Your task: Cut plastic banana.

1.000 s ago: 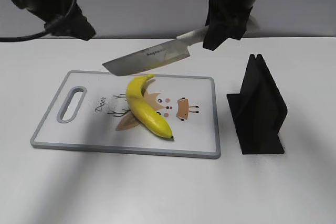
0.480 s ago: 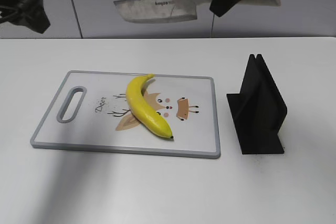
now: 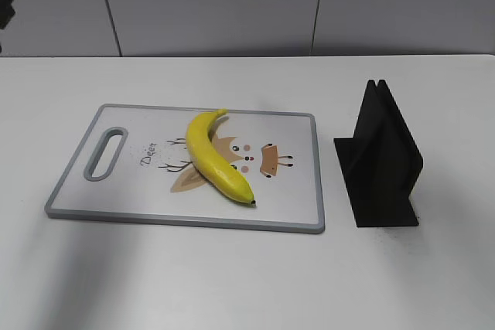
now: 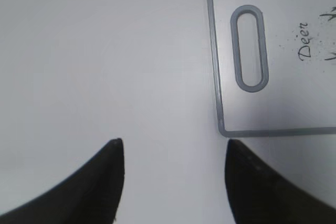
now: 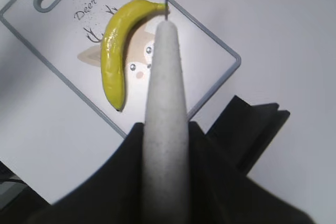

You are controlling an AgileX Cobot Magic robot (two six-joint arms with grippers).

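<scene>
We count one smooth yellow plastic banana (image 5: 116,51) below our right pincer (image 5: 165,174), which clamps one grey-handled knife (image 5: 166,114); left pincer (image 4: 172,179) wide.

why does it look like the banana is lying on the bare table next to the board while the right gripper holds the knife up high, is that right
Not quite. The banana lies on the board, across its deer print, not on the bare table; the exterior view shows this, and the right wrist view agrees. The rest holds: the right gripper grips the knife high above the board.
</scene>
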